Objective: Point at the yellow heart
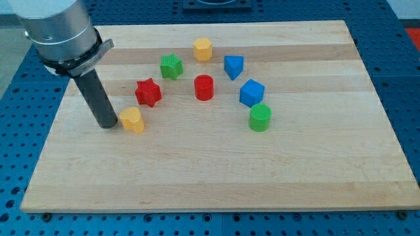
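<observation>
My tip rests on the counter just left of the yellow heart, pointing apparently complete; no gripper fitted, so only holding position seems needed.

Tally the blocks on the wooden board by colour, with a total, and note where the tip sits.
Yellow: 2, yellow heart, yellow hexagon
Red: 2, red star, red cylinder
Green: 2, green star, green cylinder
Blue: 2, blue triangle, blue cube
Total: 8
My tip sits just left of the yellow heart.
</observation>
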### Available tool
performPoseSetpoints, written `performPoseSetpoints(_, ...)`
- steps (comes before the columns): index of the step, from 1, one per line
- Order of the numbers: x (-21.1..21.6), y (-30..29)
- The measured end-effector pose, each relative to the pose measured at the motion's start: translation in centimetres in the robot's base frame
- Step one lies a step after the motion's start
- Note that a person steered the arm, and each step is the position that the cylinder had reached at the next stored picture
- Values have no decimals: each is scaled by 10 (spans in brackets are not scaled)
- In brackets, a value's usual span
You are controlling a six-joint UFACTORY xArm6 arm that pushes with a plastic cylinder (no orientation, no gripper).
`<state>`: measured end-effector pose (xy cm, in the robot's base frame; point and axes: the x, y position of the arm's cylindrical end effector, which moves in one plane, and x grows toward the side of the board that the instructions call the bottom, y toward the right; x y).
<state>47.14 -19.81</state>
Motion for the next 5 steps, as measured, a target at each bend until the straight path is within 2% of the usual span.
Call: performPoseSetpoints(5, -4, 5)
